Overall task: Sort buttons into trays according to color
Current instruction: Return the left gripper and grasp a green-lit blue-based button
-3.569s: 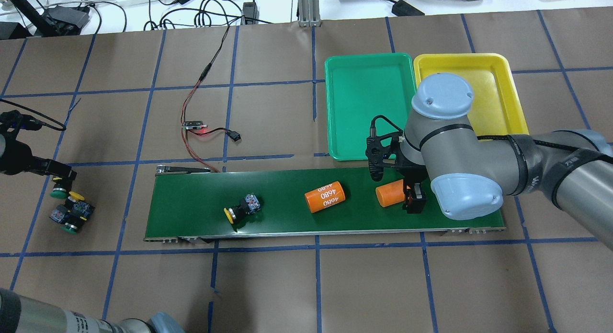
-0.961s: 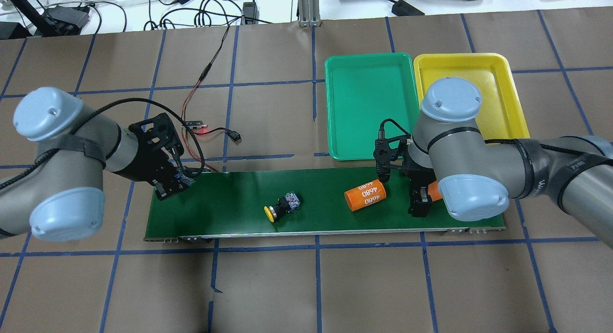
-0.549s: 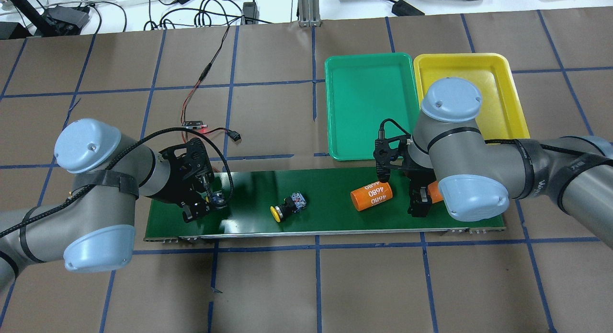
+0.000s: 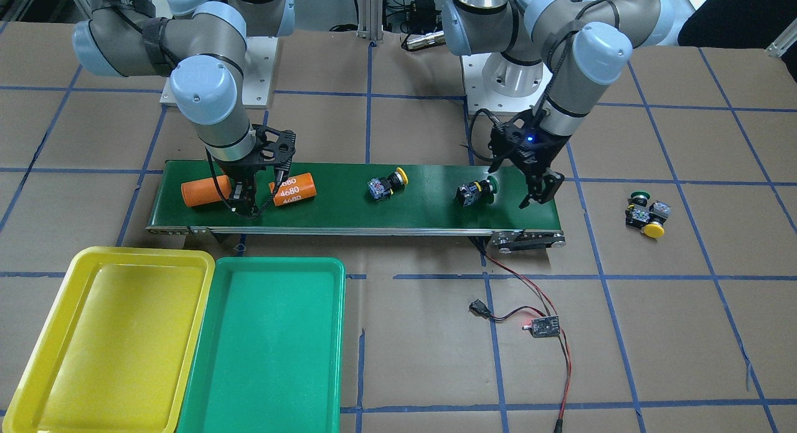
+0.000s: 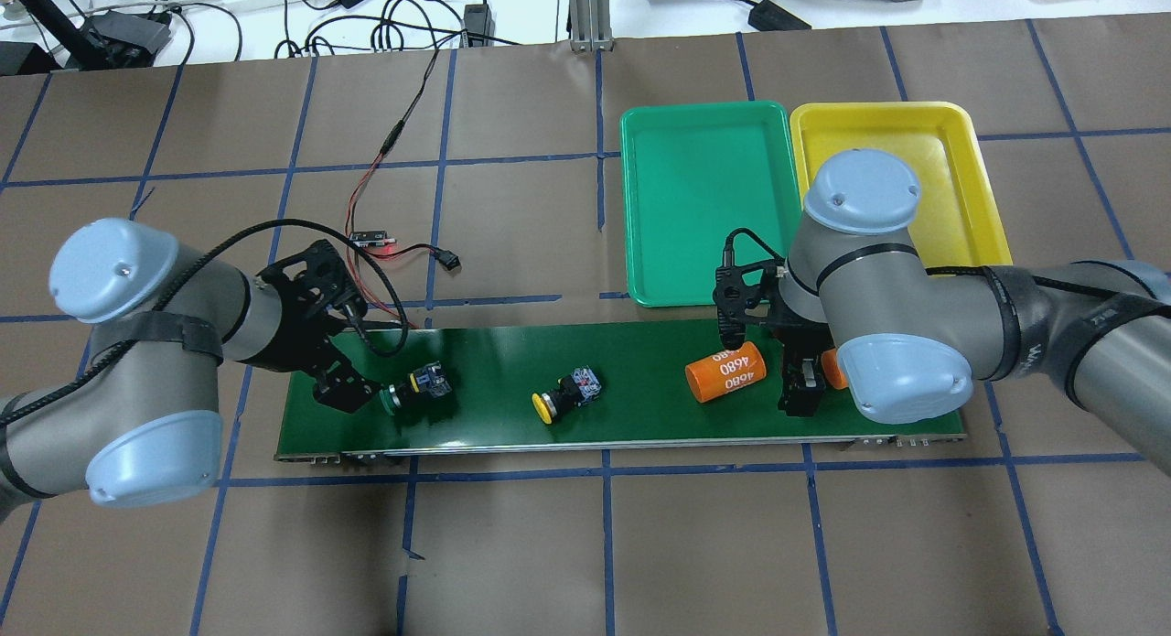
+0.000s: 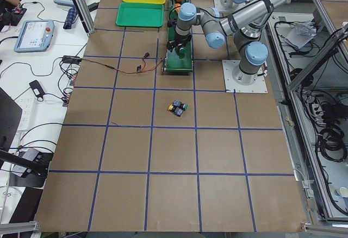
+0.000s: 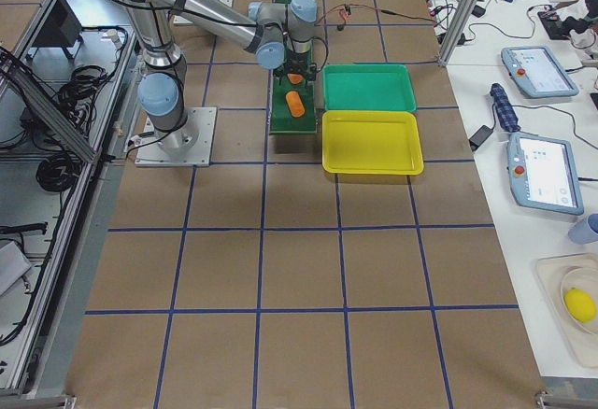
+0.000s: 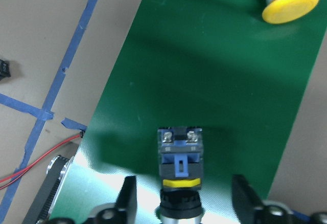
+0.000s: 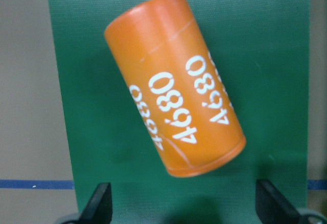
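Note:
A green-capped button [image 5: 413,386] lies on its side at the left end of the dark-green belt [image 5: 494,352]. My left gripper [image 5: 352,398] stands open just behind it, and the left wrist view shows the button [image 8: 180,162] between the spread fingers [image 8: 127,198], untouched. A yellow-capped button [image 5: 567,396] lies mid-belt. Two more buttons [image 4: 644,215], one green and one yellow, sit together on the brown table past the belt's end. My right gripper [image 5: 794,393] is open over the belt's right end, between two orange cylinders. The green tray [image 5: 704,197] and the yellow tray [image 5: 951,160] hold nothing.
An orange cylinder [image 5: 727,371] marked 4680 lies left of the right gripper, and a second orange cylinder [image 4: 202,191] lies on its other side. Red and black wires with a small circuit board [image 5: 370,239] run from the belt's left end.
The left arm carried the green button from the pile at the far left to the belt, let it go and drew back left. The belt's load drifted right. The right arm hardly moved.

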{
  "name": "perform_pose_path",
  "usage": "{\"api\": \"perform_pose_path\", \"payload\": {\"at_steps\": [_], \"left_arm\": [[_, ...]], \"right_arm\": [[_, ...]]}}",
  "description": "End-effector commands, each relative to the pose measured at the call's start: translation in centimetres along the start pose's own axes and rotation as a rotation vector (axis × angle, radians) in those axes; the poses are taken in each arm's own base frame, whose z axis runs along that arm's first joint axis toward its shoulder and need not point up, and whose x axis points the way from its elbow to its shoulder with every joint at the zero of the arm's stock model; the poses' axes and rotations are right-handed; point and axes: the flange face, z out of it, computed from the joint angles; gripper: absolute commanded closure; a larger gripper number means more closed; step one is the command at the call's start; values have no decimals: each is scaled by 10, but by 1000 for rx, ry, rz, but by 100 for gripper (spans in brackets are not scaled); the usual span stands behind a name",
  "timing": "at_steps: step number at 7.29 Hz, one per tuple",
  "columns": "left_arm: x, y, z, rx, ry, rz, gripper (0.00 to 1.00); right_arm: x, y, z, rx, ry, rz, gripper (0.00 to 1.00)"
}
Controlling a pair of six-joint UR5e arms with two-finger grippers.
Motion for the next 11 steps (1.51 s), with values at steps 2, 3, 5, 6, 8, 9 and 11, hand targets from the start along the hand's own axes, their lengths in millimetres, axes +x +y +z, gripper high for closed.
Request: {"api": "perform_pose_path", "payload": {"at_steps": [2, 3, 5, 6, 8, 9, 11], "left_arm": [[-83, 103, -17, 53, -44, -322, 0], [-107, 130, -16, 57, -82, -376, 0], [-137, 183, 4, 34, -73, -479, 0], [-140, 202, 11, 1, -59, -527, 0], [-143, 220, 25, -62, -32, -562, 0], [-144, 225, 32, -85, -19, -587, 0], [-141, 239, 43, -95, 10, -662, 0]], "right_arm": [[0, 0, 0, 3, 1, 0, 0], [-1, 0, 1, 1, -8, 0, 0], [-1, 0, 1, 0, -5, -5, 0], [0, 0, 0, -4, -1, -5, 0], [1, 1, -1, -6, 4, -7, 0], [1, 1, -1, -6, 2, -5, 0], [1, 2, -1, -8, 1, -10, 0]]}}
